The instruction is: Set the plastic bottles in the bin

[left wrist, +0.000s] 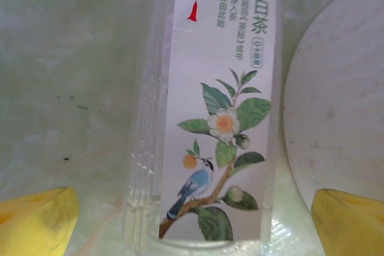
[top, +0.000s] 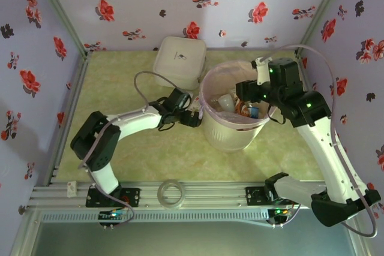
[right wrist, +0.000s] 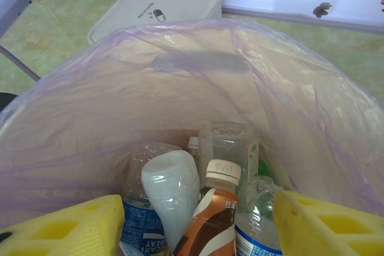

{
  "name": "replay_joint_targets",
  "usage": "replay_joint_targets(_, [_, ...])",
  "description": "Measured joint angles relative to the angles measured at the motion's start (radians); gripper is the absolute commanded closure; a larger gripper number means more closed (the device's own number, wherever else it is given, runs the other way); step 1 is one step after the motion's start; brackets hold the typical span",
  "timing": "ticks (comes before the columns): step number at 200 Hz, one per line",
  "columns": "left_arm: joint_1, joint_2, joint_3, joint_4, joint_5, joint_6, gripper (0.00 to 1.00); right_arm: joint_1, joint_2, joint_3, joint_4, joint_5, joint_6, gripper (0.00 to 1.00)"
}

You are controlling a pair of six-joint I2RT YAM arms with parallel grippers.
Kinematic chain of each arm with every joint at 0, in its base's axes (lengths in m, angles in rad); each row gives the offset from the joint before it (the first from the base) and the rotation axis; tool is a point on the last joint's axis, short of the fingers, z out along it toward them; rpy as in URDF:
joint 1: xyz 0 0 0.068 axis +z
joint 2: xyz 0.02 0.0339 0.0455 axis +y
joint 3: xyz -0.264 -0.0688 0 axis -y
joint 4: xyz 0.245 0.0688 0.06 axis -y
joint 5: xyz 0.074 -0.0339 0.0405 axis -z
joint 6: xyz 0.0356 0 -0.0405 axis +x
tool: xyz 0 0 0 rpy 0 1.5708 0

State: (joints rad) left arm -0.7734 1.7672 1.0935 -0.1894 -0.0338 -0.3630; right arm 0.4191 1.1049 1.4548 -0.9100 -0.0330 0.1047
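The left end effector (left wrist: 193,221) stands fully open astride a clear bottle (left wrist: 216,118) that lies on the tabletop (left wrist: 72,88) just beside the bin (left wrist: 336,106) — nothing is gripped yet. I would close on the labelled middle, lift straight up, then clear the rim. The right end effector (right wrist: 198,226), open and empty, hangs over the bin — it should give way first.

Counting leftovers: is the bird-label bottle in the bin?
Out. The bird-label bottle rests on the table beside the bin, between the fingers of the open left hand.
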Motion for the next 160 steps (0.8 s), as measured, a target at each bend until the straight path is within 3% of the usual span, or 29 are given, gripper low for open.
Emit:
replay_joint_targets(81, [-0.006, 0.063, 0.017, 0.001, -0.022, 0.008, 0.26, -0.022, -0.015, -0.019, -0.008, 0.004, 0.0, 0.32])
replay_joint_targets(160, [-0.006, 0.046, 0.013, 0.001, -0.043, 0.008, 0.36, -0.025, -0.034, -0.019, -0.008, 0.004, 0.0, 0.32])
